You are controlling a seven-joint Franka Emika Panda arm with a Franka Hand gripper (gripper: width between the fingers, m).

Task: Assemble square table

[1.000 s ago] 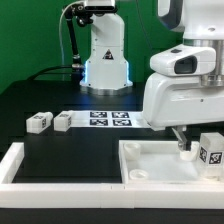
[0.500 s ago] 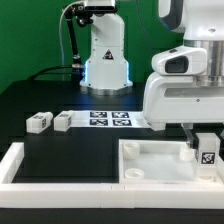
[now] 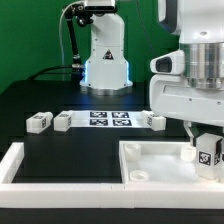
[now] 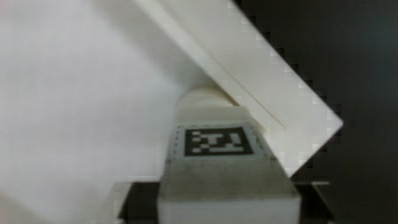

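The square table panel (image 3: 155, 160), white with a raised rim, lies at the front of the exterior view's right. My gripper (image 3: 207, 140) is shut on a white tagged leg block (image 3: 209, 153) and holds it upright over the panel's near corner on that side. In the wrist view the leg (image 4: 219, 140) stands between my dark fingers (image 4: 143, 200), its end against the panel (image 4: 80, 90) just inside the rim (image 4: 249, 70). Two loose leg blocks (image 3: 38, 122) (image 3: 63, 121) lie at the exterior view's left. A third (image 3: 155, 121) lies by the marker board's end.
The marker board (image 3: 108, 119) lies flat mid-table. A second robot base (image 3: 105, 60) stands at the back. Long white bars (image 3: 20, 165) frame the black work surface at the front and the exterior view's left.
My hand has turned in place with the leg block in it, uncovering the third leg block beside the marker board. The leg sits at about the same height over the panel corner.
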